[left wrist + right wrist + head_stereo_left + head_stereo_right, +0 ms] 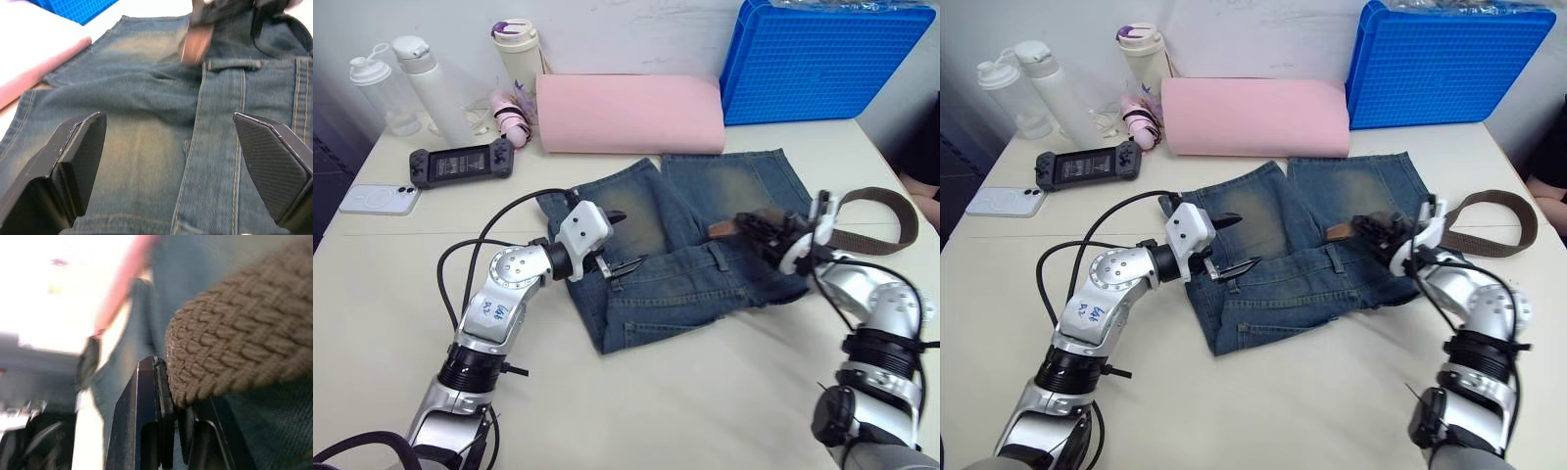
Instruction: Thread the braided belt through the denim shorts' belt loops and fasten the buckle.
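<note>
Nearest: left gripper (619, 242) spread wide, gripping nothing, poised over the waistband end of the denim shorts (690, 250). Across the waistband, right gripper (762, 235) clamped on the braided belt (867, 222), brown tip (722, 229) aimed leftward toward that open gripper. Belt's long axis along the waistband, slack looping off past the shorts' right edge. Likely next: feeding the tip under a loop, right arm nearer.

Faded denim shorts (685, 259) lie flat; the braided belt (862, 220) loops off their right edge.
</note>
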Controlling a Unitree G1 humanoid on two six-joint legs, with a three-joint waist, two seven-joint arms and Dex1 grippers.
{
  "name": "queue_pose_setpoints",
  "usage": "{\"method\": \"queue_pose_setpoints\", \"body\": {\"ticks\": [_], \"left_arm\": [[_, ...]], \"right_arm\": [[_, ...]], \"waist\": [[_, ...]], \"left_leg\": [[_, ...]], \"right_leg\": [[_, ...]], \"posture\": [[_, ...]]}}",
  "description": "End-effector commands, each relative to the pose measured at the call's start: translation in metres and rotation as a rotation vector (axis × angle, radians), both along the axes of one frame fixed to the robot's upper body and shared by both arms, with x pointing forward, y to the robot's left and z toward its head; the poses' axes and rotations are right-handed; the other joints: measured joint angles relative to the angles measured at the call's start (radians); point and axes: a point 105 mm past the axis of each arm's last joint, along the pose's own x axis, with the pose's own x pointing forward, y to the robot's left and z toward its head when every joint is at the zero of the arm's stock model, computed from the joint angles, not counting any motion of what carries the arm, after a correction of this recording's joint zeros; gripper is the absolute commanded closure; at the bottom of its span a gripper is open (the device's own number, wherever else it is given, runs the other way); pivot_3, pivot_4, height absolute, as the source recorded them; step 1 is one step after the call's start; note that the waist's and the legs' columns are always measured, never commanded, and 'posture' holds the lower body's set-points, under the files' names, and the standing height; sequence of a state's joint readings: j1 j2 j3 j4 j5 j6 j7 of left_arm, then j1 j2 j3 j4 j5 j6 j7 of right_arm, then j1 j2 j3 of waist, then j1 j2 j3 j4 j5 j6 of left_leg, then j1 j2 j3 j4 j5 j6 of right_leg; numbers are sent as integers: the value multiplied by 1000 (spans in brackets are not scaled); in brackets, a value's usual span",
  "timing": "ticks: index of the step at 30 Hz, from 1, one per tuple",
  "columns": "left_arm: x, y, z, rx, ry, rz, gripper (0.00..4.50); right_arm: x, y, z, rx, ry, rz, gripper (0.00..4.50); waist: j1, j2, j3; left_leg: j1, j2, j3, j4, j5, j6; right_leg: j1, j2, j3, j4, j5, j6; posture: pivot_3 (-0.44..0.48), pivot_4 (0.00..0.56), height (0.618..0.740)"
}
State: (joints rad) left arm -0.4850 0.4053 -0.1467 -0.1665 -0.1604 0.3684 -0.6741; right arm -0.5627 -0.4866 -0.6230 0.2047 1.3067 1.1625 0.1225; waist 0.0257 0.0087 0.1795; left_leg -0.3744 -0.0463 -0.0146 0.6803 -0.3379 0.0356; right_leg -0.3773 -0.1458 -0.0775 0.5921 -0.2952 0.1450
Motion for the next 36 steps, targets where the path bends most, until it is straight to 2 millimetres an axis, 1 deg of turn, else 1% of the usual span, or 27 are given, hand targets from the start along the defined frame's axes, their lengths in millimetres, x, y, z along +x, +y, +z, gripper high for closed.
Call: {"method": "queue_pose_setpoints", "body": {"ticks": [1,4,5,11,14,16,21,23,26,28,33,36], "left_arm": [[-7,-8,9,0,-40,-48,0],[-6,-12,11,4,-42,-65,0],[-5,-12,11,6,-43,-69,0],[-5,-14,9,28,-41,-88,0],[-6,-14,9,30,-41,-91,0],[-6,-14,9,32,-41,-91,0],[-6,-15,8,34,-42,-94,0],[-6,-16,8,34,-43,-96,0],[-6,-17,9,33,-44,-99,0],[-6,-17,8,36,-41,-106,0],[-7,-19,6,36,-37,-115,0],[-9,-20,5,43,-32,-125,0]], "right_arm": [[-19,-5,25,-14,-125,57,4458],[-32,0,16,-59,-122,112,4458],[-33,2,8,-82,-107,113,4458],[-35,8,-23,-120,-53,121,4458],[-34,9,-31,-130,-47,120,4458],[-32,7,-32,-135,-58,110,4458],[-19,-5,-26,-160,-89,63,4458],[-17,-6,-28,-195,-94,69,4458],[-13,-7,-28,-199,-106,65,4458],[-12,-5,-28,-190,-106,75,4458],[-23,15,-24,-87,-121,184,4458],[-28,16,-26,-44,-105,205,4458]], "waist": [[-2,0,0],[-2,0,0],[-2,0,0],[-2,0,0],[-1,0,0],[0,0,0],[-1,0,0],[0,0,0],[-1,0,0],[-1,0,0],[-2,0,0],[-1,0,0]], "left_leg": [[0,0,0,0,0,0],[0,1,0,0,0,0],[0,1,1,0,0,0],[0,1,2,0,0,0],[0,1,1,0,0,0],[0,1,1,0,0,0],[0,0,1,0,0,0],[0,0,1,0,0,0],[0,0,1,0,0,0],[0,0,1,0,0,0],[0,0,1,0,0,0],[0,1,1,0,0,0]], "right_leg": [[0,0,0,0,0,0],[1,1,0,-1,0,0],[1,1,0,-1,0,0],[1,0,0,-1,0,0],[1,0,0,-1,0,0],[1,0,0,-1,0,0],[1,0,0,-1,0,0],[1,0,0,-1,0,0],[1,0,0,-1,0,0],[1,0,0,-1,0,0],[1,0,0,-1,0,0],[1,0,0,-1,0,0]], "posture": [[0,150,740],[0,150,740],[0,150,740],[0,150,740],[0,150,740],[0,150,740],[0,150,740],[0,150,740],[0,150,740],[0,150,740],[0,150,740],[0,150,740]]}}
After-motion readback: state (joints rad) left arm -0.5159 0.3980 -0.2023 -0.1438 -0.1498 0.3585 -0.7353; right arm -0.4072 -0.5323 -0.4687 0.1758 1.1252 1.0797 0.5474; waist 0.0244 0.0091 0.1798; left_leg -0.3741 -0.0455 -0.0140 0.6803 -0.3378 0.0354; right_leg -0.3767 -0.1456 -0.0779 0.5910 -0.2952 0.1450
